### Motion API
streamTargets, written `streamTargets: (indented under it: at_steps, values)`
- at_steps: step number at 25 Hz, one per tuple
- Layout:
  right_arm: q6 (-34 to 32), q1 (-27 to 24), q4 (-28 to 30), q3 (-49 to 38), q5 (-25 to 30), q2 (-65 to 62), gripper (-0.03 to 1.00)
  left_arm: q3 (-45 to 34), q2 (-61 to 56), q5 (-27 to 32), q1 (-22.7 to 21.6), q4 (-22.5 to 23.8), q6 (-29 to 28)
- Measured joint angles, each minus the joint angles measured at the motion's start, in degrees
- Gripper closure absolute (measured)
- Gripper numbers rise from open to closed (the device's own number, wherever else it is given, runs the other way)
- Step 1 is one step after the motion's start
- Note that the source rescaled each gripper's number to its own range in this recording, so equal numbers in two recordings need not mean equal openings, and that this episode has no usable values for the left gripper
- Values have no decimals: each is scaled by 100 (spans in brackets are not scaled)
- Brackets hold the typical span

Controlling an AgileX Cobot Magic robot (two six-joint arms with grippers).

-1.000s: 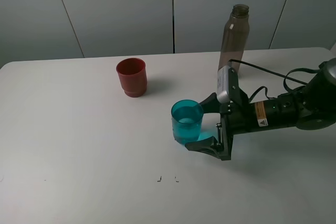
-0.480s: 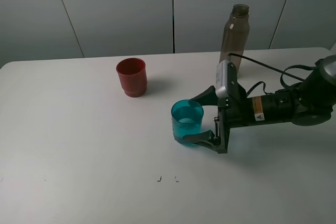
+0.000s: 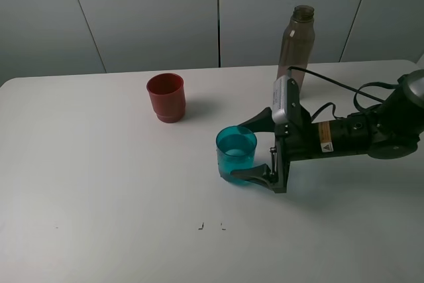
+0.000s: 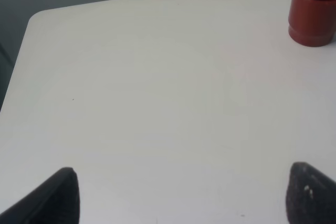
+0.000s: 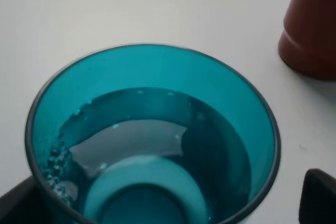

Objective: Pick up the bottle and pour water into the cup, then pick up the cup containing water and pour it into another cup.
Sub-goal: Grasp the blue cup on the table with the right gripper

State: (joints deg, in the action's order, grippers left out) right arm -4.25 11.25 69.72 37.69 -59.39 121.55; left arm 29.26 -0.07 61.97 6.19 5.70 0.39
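Note:
The teal cup [image 3: 236,154] stands upright near the middle of the table with water in it; the right wrist view shows the water inside the cup [image 5: 152,140]. My right gripper [image 3: 251,150] is open and reaches in from the right, one finger on each side of the cup. The red-brown cup [image 3: 165,97] stands upright to the back left, apart from the teal one, and appears as the red-brown cup [image 5: 312,24] and the red-brown cup [image 4: 314,9] in the wrist views. The bottle [image 3: 295,44] stands at the back behind the right arm. My left gripper [image 4: 184,195] is open above bare table.
The white table [image 3: 99,183] stretches left and forward of the cups. Two small dark marks [image 3: 212,225] lie near the front. The right arm's cable [image 3: 331,85] loops above the table beside the bottle. Grey wall panels stand behind the table.
My right gripper has slid a little to the left and back, so its open fingers reach further around the teal cup. Both cups and the bottle stayed put.

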Motion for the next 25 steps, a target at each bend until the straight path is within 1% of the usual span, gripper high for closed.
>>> streamTargets:
  at_steps: [11, 25]
  values:
    - [126, 0, 7, 127, -1, 101, -3, 0, 0, 0, 0, 0, 0]
    - [117, 0, 121, 127, -249, 101, -3, 0, 0, 0, 0, 0, 0]
